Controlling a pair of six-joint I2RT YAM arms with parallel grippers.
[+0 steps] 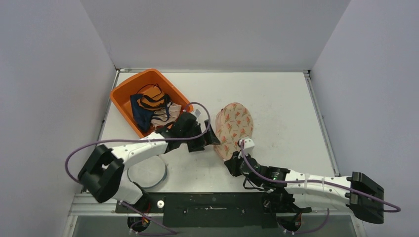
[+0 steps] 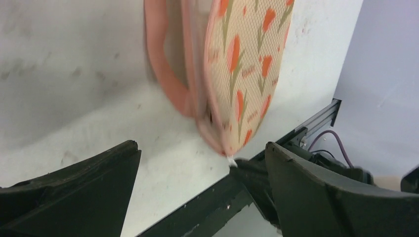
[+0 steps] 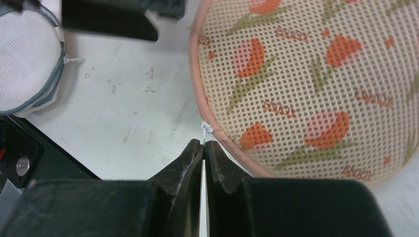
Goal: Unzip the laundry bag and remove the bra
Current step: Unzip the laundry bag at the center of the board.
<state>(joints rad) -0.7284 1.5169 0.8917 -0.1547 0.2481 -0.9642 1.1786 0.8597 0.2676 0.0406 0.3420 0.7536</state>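
- While the laundry bag [image 1: 234, 126] sits tilted up on its edge near the middle of the worktop [image 1: 281, 98], the two hands are at its near end, one on each side.
- The right hand [image 3: 203, 148] is closed tight, its fingers pinched together on the thin white zip tag [image 3: 206, 129] that hangs from the pink rim of the bag.
- The left hand [image 2: 201, 150] is spread wide with nothing between its fingers [image 2: 74, 192]. It is just beside the bag's near-left edge and does not touch it.
- From the left wrist, the bag is seen edge-on, with the flowered mesh face on the right and a pink band looping out on the left. That part is blurred, so how far the zip is undone cannot be told.
- The bra cannot be made out through the mesh.
- An orange bin [image 1: 129, 84] at the far left of the worktop holds a heap of orange, blue and pale clothes [image 1: 150, 106].
- A round white mesh pouch [image 3: 22, 59] with a grey rim lies flat near the left arm, well apart from the bag.
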